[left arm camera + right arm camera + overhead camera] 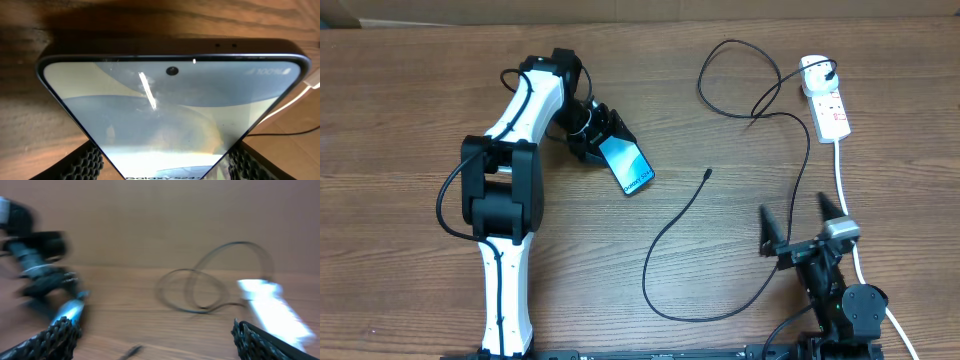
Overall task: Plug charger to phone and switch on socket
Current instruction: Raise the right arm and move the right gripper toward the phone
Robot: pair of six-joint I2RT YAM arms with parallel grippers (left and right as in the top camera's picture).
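Observation:
The phone (627, 163) has a light blue screen with a black edge and lies angled at the table's middle left. My left gripper (601, 137) is shut on its upper end. In the left wrist view the phone (170, 110) fills the frame between the two finger pads. The charger cable (690, 210) is thin and black. Its connector tip (708, 174) lies loose on the wood, right of the phone. Its far end sits at a white plug in the socket (825, 100) at the back right. My right gripper (796, 222) is open and empty near the front right. The blurred right wrist view shows the cable loop (200, 292) and socket (272, 310).
The socket's thick white cord (842, 175) runs down the right side, past my right arm's base (840, 300). My left arm (505, 190) stretches up the left half of the wooden table (400, 120). The cable makes a loop (730, 80) at the back.

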